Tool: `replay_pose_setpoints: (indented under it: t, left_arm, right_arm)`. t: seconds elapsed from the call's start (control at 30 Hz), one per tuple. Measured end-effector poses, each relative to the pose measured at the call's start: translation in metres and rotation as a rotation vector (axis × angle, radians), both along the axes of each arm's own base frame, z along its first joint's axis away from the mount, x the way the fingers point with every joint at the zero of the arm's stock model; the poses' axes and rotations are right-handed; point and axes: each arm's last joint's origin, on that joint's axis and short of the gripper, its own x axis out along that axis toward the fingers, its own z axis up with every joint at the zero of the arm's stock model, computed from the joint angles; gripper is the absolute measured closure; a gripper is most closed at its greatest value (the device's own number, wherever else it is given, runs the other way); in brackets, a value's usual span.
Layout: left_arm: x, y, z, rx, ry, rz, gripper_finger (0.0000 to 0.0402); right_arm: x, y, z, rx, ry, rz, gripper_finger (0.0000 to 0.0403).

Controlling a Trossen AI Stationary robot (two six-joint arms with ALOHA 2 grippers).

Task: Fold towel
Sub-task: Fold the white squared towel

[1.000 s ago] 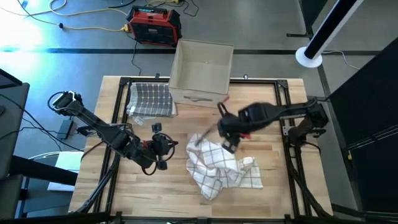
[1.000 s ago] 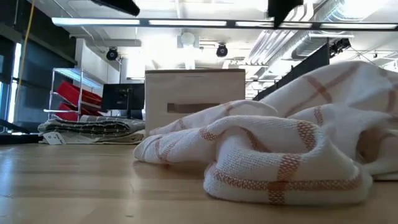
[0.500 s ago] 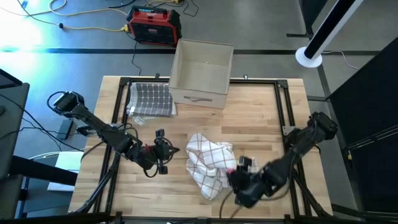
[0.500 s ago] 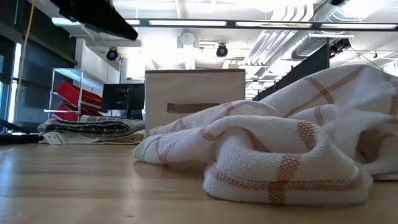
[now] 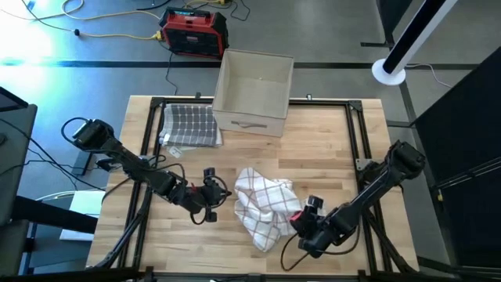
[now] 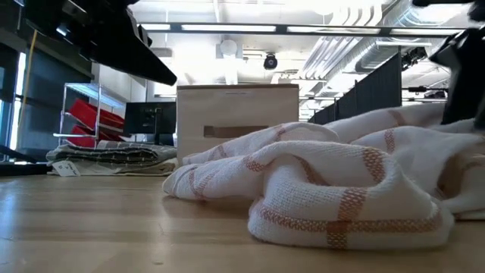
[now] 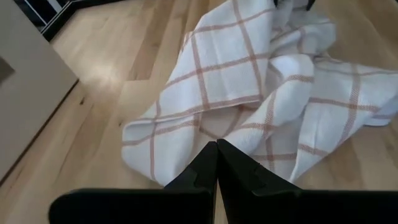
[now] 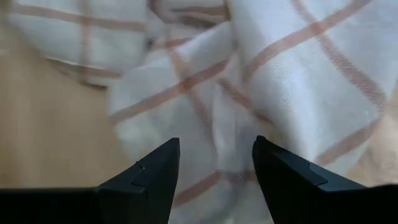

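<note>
Two jaws flanking crumpled towel [image 5: 262, 205], apart

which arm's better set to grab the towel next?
Likely right. The right gripper is open at the crumpled towel, cloth right ahead of its fingers. The left gripper is shut, just short of it.

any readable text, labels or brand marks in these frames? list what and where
None readable.
Red case on the floor: any marking is too small to read.
Tag on the dark folded towel: blurred, unreadable.
Cardboard box: no print visible.
Checked towel: plain pattern, no label showing.
</note>
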Motion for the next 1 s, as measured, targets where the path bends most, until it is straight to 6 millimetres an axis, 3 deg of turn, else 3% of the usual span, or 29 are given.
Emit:
replay_pose_setpoints:
  t: [0.13,0.3,0.57,0.67,0.77,0.87,1.0]
  left_arm:
    - [0.002,0.0,0.002,-0.012,-0.022,0.004,0.0401]
    - [0.002,0.0,0.003,-0.029,-0.032,0.011,0.0401]
    - [0.003,0.0,0.004,-0.046,-0.048,0.016,0.0401]
    - [0.004,0.0,0.005,-0.052,-0.057,0.018,0.0401]
    - [0.004,0.0,0.005,-0.049,-0.059,0.015,0.0401]
    - [0.004,-0.001,0.004,-0.018,-0.049,-0.002,0.0401]
    - [0.007,0.0,0.002,0.016,-0.043,-0.019,0.0401]
  right_arm:
    - [0.004,-0.014,-0.004,-0.028,0.01,-0.077,0.0249]
    - [0.015,-0.015,0.015,-0.021,0.012,-0.064,0.0384]
    - [0.026,0.005,0.114,0.01,-0.18,-0.004,0.04]
    - [0.014,0.014,0.151,0.0,-0.277,-0.013,0.0401]
    - [-0.004,0.025,0.172,-0.002,-0.332,-0.012,0.0402]
    - [-0.024,0.043,0.173,0.035,-0.308,0.054,0.0402]
    - [-0.055,0.064,0.146,0.044,-0.251,0.098,0.0402]
